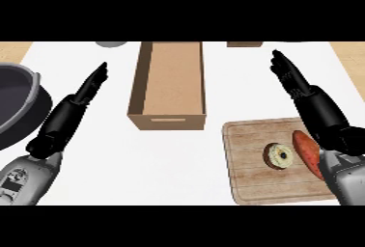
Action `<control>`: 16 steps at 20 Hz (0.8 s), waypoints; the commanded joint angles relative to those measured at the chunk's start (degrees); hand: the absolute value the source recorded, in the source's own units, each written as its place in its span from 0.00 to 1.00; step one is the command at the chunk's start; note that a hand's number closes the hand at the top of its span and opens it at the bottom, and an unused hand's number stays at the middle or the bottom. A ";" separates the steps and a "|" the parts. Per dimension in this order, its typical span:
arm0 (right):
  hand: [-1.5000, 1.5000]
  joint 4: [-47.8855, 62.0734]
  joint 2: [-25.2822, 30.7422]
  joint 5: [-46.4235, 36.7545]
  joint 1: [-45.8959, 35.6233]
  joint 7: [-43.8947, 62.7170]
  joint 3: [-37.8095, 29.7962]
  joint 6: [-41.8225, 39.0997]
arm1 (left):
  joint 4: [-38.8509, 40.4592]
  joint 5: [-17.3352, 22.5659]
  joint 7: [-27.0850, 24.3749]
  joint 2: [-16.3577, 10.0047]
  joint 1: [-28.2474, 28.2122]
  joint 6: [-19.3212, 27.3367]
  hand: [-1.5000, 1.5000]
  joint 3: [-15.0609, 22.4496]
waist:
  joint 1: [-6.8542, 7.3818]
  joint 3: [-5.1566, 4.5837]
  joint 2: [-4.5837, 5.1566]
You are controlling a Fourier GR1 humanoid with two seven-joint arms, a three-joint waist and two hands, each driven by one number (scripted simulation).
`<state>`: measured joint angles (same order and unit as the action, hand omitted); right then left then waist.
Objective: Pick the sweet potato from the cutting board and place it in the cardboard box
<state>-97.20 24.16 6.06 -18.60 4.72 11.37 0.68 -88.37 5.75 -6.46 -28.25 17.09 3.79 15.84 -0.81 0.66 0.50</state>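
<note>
On the cutting board (249, 185) at the near right lay the sweet potato (305, 149), its right edge hidden by the right forearm, with a bagel (279, 155) just to its left. The open cardboard box (167, 121) stood farther left on the counter (178, 169). The right hand (288, 75) hung beyond the board, fingers straight and pressed together, holding nothing. The left hand (87, 89) did likewise between the box and a dark pot (18, 103).

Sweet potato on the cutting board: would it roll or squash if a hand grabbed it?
Probably stiff, not squashy: the sweet potato has a solid, tapered shape as it lies on the cutting board. Its rounded, long body may roll sideways if nudged. Its smooth-looking skin might slip a little, though part of it is hidden.
</note>
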 commanded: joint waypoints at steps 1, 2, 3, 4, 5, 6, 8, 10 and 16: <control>0.00 3.28 2.29 7.08 2.21 -4.31 -3.95 -8.23 | 5.28 -2.15 1.29 0.18 0.97 1.92 0.50 -2.62 | 0.48 -0.61 -0.29; 0.00 3.20 2.36 11.67 4.93 -4.65 -4.29 -11.15 | 3.74 -1.35 3.52 -2.53 -2.60 3.29 0.50 -4.55 | 1.05 -0.50 -0.34; 0.00 5.05 3.32 14.47 7.13 -6.62 -4.31 -15.21 | 4.80 -1.70 3.64 -4.15 -4.65 5.14 0.50 -6.67 | 2.09 -0.31 -0.08; 0.00 6.64 2.55 16.52 7.83 -7.07 -3.38 -17.75 | 7.52 -3.24 5.04 -3.88 -5.94 7.36 0.50 -6.72 | 2.64 -0.19 0.53; 0.00 7.34 3.92 19.56 8.11 -6.17 -3.86 -21.42 | 8.98 -2.95 6.78 -5.71 -6.27 7.85 0.50 -8.79 | 3.17 -0.10 0.71; 0.00 7.70 4.08 21.85 9.58 -6.80 -4.04 -23.84 | 10.74 -3.38 6.85 -6.50 -8.11 10.07 0.50 -10.82 | 3.93 -0.01 0.87; 0.00 -0.30 17.96 -2.86 2.01 -13.79 0.25 -24.37 | 11.09 -2.48 8.19 -4.73 -8.02 8.58 0.50 -8.71 | 3.96 -0.67 -0.62; 0.00 6.31 18.84 -2.23 9.92 -23.48 0.35 -29.24 | 12.46 -2.64 8.82 -5.26 -9.96 10.66 0.50 -10.62 | 2.65 0.01 0.59; 0.00 23.98 18.31 9.87 13.50 -44.50 -5.91 -45.06 | 13.07 -2.13 9.23 -5.24 -10.12 10.85 0.50 -11.71 | 2.77 0.05 0.78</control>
<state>-81.15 40.14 13.83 -6.56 -27.55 7.50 -34.56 -76.21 3.27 1.78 -32.98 7.43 14.38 5.23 1.82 0.67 1.23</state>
